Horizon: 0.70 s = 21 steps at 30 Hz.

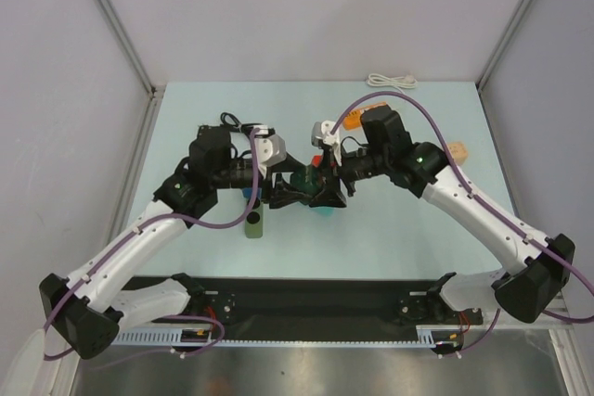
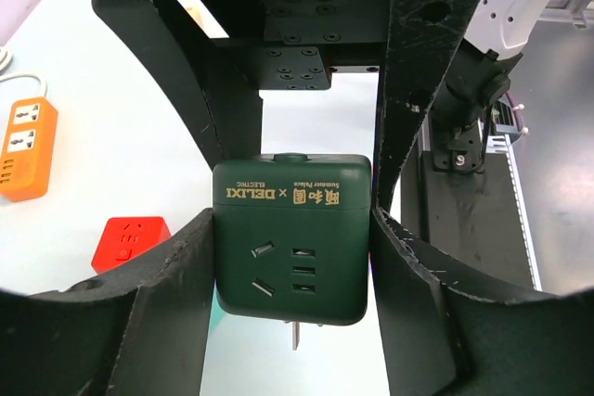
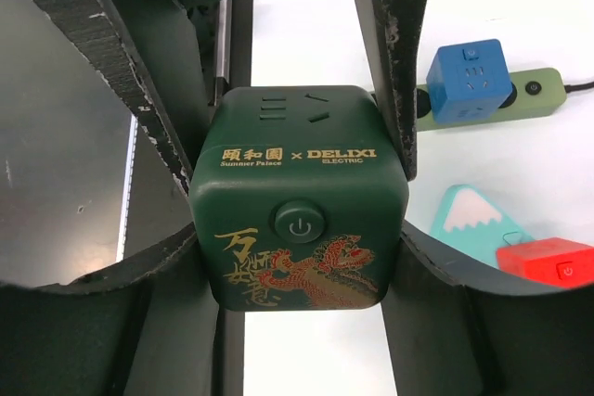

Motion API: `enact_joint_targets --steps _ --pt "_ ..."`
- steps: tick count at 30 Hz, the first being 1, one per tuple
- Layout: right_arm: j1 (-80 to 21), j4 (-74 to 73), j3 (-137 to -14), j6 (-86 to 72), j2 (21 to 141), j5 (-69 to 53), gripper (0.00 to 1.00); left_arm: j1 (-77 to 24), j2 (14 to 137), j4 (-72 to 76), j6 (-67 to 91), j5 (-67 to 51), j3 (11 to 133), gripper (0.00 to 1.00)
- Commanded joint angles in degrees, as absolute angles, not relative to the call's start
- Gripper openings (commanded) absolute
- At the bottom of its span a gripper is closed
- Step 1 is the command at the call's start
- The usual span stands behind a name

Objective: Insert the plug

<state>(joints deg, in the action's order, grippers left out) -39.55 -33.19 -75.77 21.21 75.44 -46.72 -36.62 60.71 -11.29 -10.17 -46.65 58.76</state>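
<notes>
A dark green cube socket [image 1: 304, 183] with gold DELIXI lettering hangs above the table between both arms. My left gripper [image 1: 292, 195] is shut on its two sides, as the left wrist view [image 2: 292, 261] shows on the cube [image 2: 292, 229]. My right gripper [image 1: 325, 192] is shut on it from the other end, as the right wrist view [image 3: 299, 261] shows on the cube [image 3: 299, 220]. Metal prongs [image 2: 295, 333] stick out under the cube. A thin looped black cord [image 1: 229, 121] lies behind the left arm. I cannot make out its small black plug.
A light green power strip [image 1: 254, 223] carrying a blue cube [image 3: 469, 79] lies below the left wrist. A teal mountain block [image 3: 473, 220] and a red cube [image 3: 548, 261] lie under the grippers. An orange power strip [image 2: 23, 150] with a white cord [image 1: 390, 81] lies at the back.
</notes>
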Motion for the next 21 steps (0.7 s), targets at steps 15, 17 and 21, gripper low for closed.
enact_joint_targets --steps 15,17,21 --pt "-39.29 -20.57 -73.22 15.55 74.71 -44.57 0.0 -38.06 56.08 -3.51 -8.0 -37.27 54.75 0.87" --pt "-38.41 -20.3 -71.46 17.57 72.96 -43.34 0.0 -38.06 55.9 -4.04 -7.3 -35.26 55.28 0.89" --pt "-32.28 -20.21 -68.56 19.33 70.23 -44.47 0.0 -37.97 57.38 -7.46 -5.2 -34.72 57.3 0.94"
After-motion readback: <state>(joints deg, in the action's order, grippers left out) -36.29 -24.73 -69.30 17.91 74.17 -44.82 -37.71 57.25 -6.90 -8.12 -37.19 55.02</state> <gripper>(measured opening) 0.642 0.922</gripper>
